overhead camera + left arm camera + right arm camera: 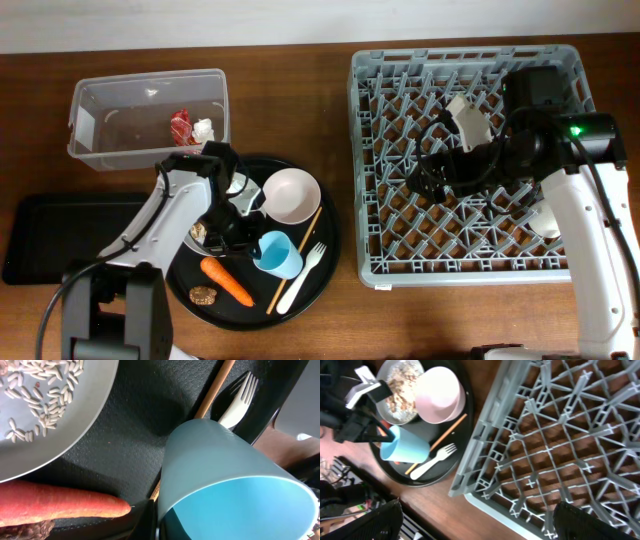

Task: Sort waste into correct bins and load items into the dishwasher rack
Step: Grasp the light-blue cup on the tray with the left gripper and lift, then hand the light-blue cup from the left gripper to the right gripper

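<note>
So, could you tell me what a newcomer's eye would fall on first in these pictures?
The large grey dishwasher rack fills the right side of the table, with the right gripper hanging open over its lattice. Left of it, on the round black tray, the left gripper sits at the rim of the light blue cup, beside an orange carrot.

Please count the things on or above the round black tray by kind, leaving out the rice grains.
Dishes: 3 (plate, bowl, blue cup)
Utensils: 2 (fork, chopstick)
Food pieces: 2 (carrot, brown lump)
Total: 7
</note>
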